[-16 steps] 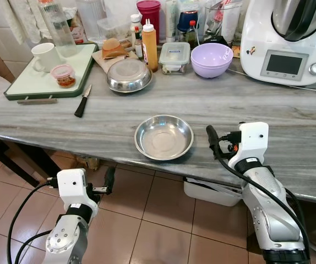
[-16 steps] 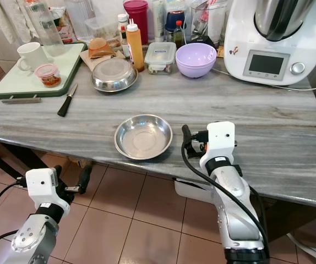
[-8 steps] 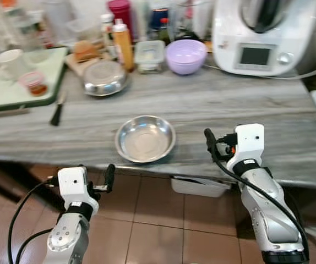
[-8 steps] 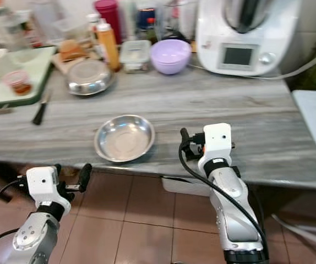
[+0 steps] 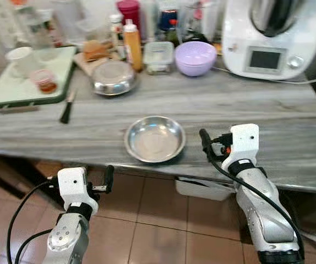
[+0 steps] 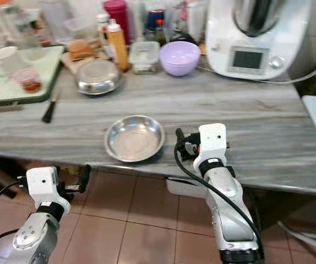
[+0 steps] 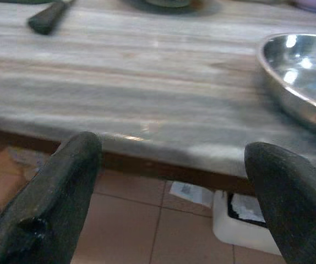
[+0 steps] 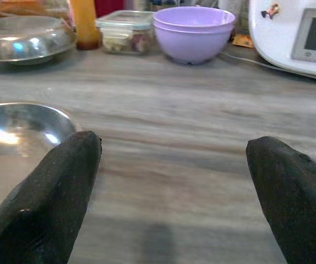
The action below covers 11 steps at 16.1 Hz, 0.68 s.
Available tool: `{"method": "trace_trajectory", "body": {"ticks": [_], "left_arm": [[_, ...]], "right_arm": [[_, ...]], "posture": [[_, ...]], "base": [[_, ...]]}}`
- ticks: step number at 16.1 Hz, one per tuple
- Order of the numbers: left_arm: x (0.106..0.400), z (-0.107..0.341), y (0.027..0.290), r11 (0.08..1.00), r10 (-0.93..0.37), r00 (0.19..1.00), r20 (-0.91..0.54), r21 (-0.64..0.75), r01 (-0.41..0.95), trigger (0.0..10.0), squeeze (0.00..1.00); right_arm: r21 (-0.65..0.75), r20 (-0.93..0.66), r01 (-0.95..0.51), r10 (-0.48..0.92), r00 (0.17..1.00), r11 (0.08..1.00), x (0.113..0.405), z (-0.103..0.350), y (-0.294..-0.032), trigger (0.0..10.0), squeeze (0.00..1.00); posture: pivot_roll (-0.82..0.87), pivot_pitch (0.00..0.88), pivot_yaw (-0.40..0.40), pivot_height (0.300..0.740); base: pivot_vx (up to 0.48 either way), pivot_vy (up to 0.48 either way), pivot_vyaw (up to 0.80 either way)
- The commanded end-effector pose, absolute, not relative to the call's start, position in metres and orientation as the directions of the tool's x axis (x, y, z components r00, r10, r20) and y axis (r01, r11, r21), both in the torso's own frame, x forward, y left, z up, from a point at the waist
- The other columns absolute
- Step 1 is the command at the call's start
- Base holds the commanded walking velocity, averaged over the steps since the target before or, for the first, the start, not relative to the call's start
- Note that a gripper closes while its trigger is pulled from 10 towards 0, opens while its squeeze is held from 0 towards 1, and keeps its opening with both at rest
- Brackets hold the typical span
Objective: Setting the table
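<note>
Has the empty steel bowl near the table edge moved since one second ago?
No. The steel bowl lies at the same spot relative to the knife and the purple bowl; the whole picture shifted because the camera moved.

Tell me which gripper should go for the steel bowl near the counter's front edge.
Right. The right gripper is open, up at counter height just beside the steel bowl. The left gripper is open too, but sits in front of the counter edge, over the floor tiles, so it would probably have to move in over the counter first.
</note>
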<state>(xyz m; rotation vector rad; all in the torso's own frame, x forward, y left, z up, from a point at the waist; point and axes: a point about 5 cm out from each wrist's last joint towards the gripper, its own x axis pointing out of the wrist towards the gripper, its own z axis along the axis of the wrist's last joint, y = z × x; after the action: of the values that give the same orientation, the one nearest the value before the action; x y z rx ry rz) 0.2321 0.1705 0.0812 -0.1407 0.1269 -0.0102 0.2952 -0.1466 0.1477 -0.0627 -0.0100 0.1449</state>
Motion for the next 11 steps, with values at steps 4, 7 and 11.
{"method": "trace_trajectory", "body": {"ticks": [4,7,11], "left_arm": [[0.237,0.089,0.1722,0.992,0.004,0.993,-0.116,-0.127,-0.019,10.0,0.0],[0.2366,0.0882,0.172,0.992,0.003,0.993,-0.122,-0.126,-0.019,10.0,0.0],[0.2371,0.088,0.1716,0.992,0.005,0.992,-0.129,-0.126,-0.022,10.0,0.0]], "right_arm": [[-0.054,0.015,-0.149,0.15,0.989,0.987,0.2978,0.1514,-0.1445,10.0,0.0],[-0.052,0.013,-0.144,0.145,0.989,0.988,0.2988,0.1508,-0.1453,10.0,0.0],[-0.043,0.006,-0.134,0.135,0.991,0.99,0.2998,0.15,-0.1463,10.0,0.0]], "posture": [[-0.08,0.096,0.072,0.74],[-0.08,0.094,0.073,0.74],[-0.09,0.094,0.074,0.74]], "base": [[-0.141,0.0,0.0],[-0.326,0.0,0.0],[-0.364,0.0,0.0]]}}
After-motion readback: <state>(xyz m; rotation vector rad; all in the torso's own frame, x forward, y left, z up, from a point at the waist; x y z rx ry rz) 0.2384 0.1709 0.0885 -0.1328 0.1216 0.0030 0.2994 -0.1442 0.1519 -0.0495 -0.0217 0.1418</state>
